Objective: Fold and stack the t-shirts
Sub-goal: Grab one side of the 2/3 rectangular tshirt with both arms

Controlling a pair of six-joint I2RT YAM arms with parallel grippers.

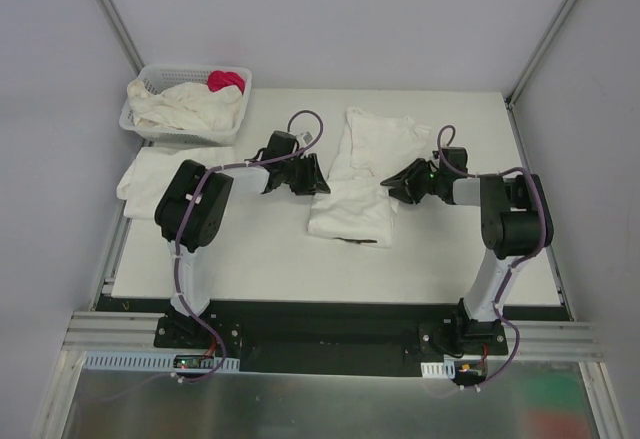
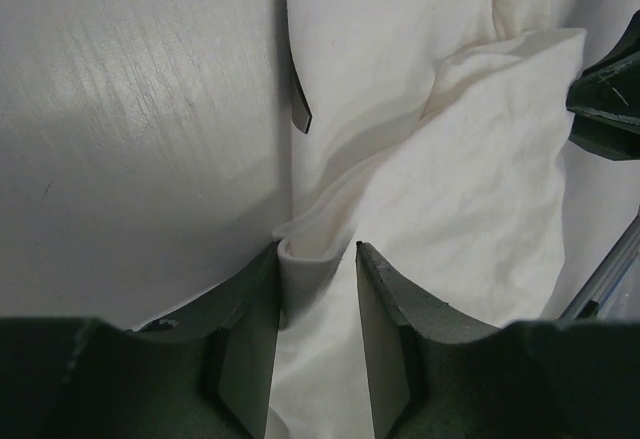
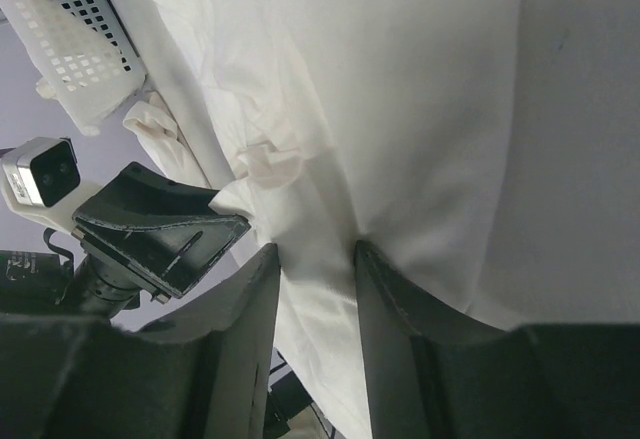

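White cotton t-shirt [image 1: 352, 184] lies mid-frame on the pale tabletop [image 1: 260, 259], looking half folded. We see the left gripper [image 2: 318, 254] at its left edge, fingers nearly together with a bunched fold of the shirt pinched between them. The right gripper [image 3: 315, 249] pinches the right edge likewise. Further left sits a folded cream shirt [image 1: 145, 174]. In the upper left, a white plastic lattice basket [image 1: 175, 135] holds crumpled cream shirts [image 1: 185, 104] and a small pink-red cloth [image 1: 226, 81].

Black arms [image 1: 195, 204] on white links, purple cables [image 1: 181, 281], dark-grey jaws.
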